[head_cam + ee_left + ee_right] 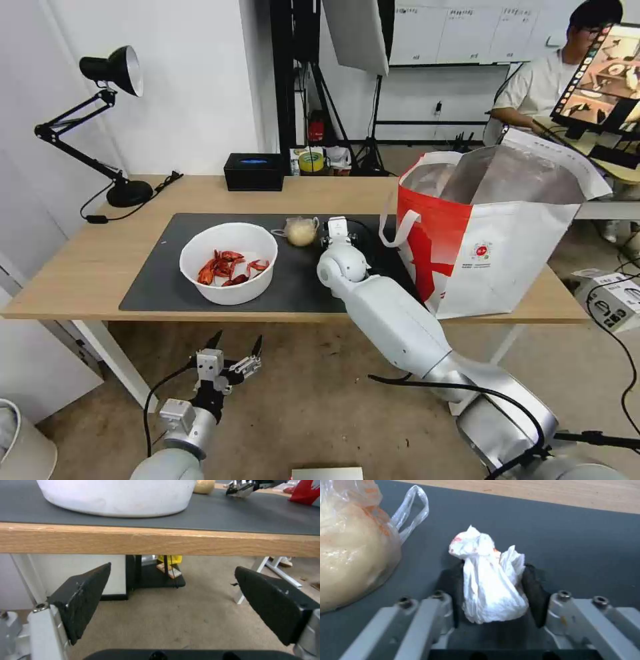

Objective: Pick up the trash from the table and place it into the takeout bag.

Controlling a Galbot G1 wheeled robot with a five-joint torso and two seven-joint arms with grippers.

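The tissue point(490, 580) sits between the right gripper's closing fingers on the mat point(570, 550), beside the knotted bag point(350, 562). The bowl point(229, 262) (shells inside) remains on the counter point(80, 267); the tote point(493, 233) waits. The left gripper point(173, 600) hangs spread below the counter's edge.

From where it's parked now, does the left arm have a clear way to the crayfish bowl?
Probably not directly. The left gripper hangs open below the table edge, which lies between it and the bowl. It would likely have to rise above the tabletop first; above the bowl nothing intrudes, as the right gripper is closing on the tissue farther over.
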